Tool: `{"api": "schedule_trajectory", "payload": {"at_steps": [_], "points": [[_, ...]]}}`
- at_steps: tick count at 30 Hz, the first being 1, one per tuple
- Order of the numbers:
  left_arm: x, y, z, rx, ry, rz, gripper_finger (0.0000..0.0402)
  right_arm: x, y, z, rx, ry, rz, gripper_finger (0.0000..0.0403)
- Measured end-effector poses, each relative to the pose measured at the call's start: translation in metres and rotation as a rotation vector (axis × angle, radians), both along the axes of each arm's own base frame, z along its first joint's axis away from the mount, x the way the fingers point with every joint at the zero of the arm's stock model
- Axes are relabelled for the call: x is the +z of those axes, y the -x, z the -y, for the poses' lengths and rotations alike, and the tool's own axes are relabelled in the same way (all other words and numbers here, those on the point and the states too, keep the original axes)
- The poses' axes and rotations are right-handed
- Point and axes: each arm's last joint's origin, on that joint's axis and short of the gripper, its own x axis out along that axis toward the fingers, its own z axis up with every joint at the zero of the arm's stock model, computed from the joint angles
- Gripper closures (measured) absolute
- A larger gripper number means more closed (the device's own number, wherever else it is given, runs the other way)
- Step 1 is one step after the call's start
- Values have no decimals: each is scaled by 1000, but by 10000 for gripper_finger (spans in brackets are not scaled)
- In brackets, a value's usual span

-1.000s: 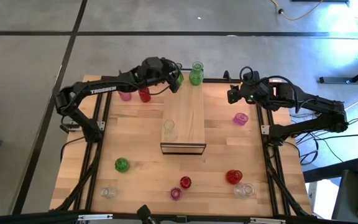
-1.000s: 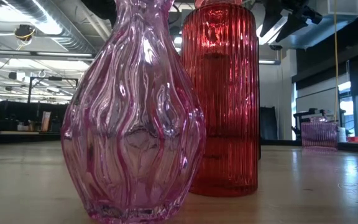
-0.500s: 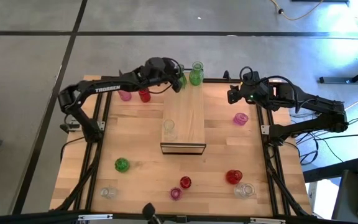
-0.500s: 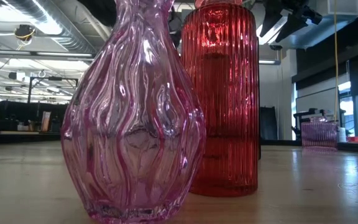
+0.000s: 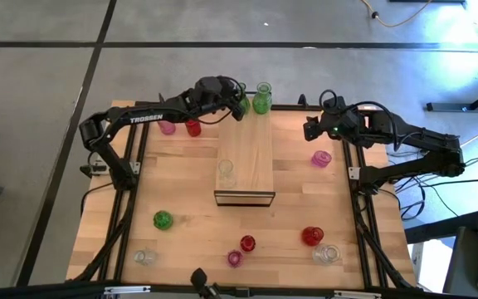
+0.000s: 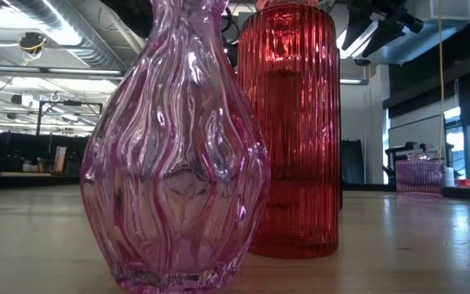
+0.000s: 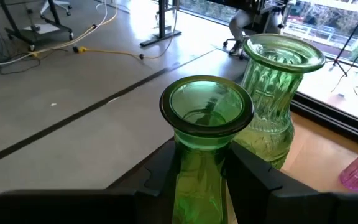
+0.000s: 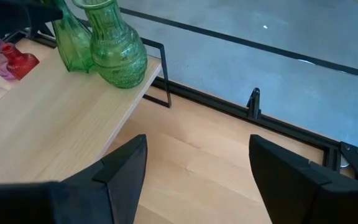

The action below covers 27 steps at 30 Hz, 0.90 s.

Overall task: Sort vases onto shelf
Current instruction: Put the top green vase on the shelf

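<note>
green glass fills the left gripper [image 7: 201, 171]: its fingers pinch the neck of a green vase [image 7: 205, 134] at the shelf's [image 5: 245, 158] far end, just beside a ribbed green vase [image 5: 261, 98] standing there. a clear vase [image 5: 226, 174] sits near the shelf's front. right gripper [image 8: 194, 165] hovers spread over the table's far right, holding nothing.

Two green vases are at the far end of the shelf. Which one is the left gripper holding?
The plain, smooth-necked green vase, clamped between the left gripper fingers. The ribbed green vase stands free beside it on the shelf.
</note>
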Motion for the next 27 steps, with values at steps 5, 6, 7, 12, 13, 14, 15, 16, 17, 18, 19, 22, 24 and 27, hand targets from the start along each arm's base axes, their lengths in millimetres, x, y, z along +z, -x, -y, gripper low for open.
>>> {"api": "schedule_trajectory", "payload": {"at_steps": [5, 6, 7, 12, 13, 14, 15, 16, 17, 18, 19, 22, 24, 27], "points": [[1, 0, 0, 14, -10, 6, 297, 0, 0, 0, 1, 2, -2, 142], [0, -1, -1, 14, -10, 7, 297, 0, 0, 0, 1, 2, -2, 142], [-2, -3, -1, 8, -11, 12, 297, 0, 0, 0, 1, 2, -3, 142], [-12, -12, 1, -18, -10, -1, 297, 0, 0, 0, 2, 1, -7, 142], [-12, -12, 2, -12, -14, -7, 297, 0, 0, 0, 3, 0, -8, 142], [-12, -12, 3, -14, -17, -11, 297, 0, 0, 0, 3, -1, -7, 142], [-12, -13, 4, -18, -24, -14, 297, 0, 0, 0, 5, -4, -8, 142], [-11, -14, 4, -16, -31, -15, 297, -1, 0, 0, 9, -10, -9, 142], [-11, -14, 4, -11, -34, -15, 297, -1, 0, -1, 13, -14, -9, 142], [-11, -14, 5, -8, -35, -18, 297, -1, 1, -1, 14, -16, -12, 142], [-12, -14, 4, -2, -36, -19, 297, -1, 1, -1, 14, -17, -13, 142], [-12, -13, 3, 9, -39, -22, 296, -1, 1, -1, 16, -19, -13, 142], [-12, -13, 3, 14, -41, -22, 292, -1, 1, -1, 18, -21, -13, 142], [-11, -13, 3, 16, -42, -21, 289, -1, 1, -1, 18, -22, -12, 142]]}}
